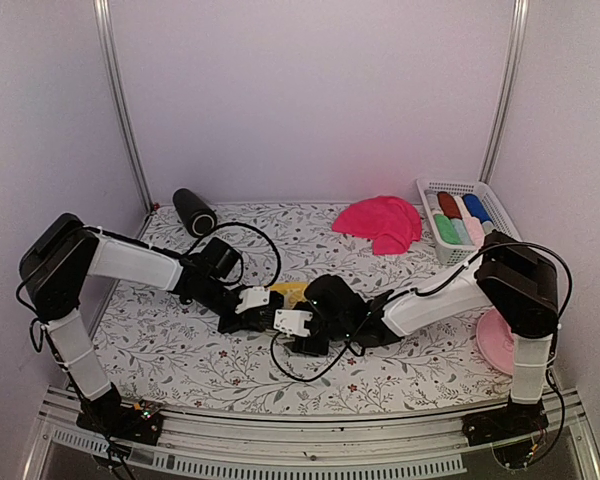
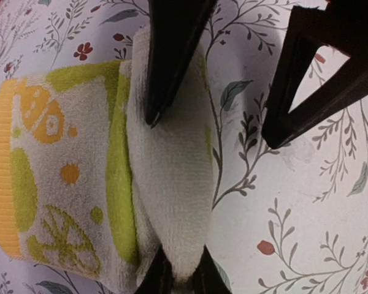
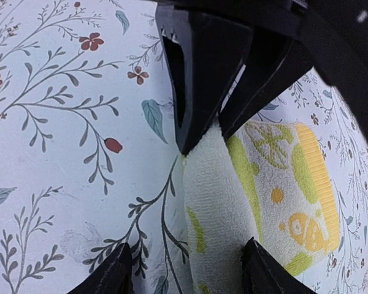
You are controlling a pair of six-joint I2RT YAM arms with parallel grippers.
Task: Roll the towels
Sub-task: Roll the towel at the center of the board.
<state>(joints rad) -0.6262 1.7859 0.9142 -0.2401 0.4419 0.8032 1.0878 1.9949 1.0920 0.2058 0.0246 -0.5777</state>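
We see left claw (image 2: 179, 272) narrow, pinching rolled edge of yellow-green patterned towel (image 2: 61, 184); right claw (image 3: 190, 269) wide, straddling same roll.

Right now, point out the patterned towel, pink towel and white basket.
patterned towel (image 2: 61, 177), left wrist view, flat printed part
pink towel (image 1: 380, 222), top view, heap's middle
white basket (image 1: 452, 183), top view, far rim
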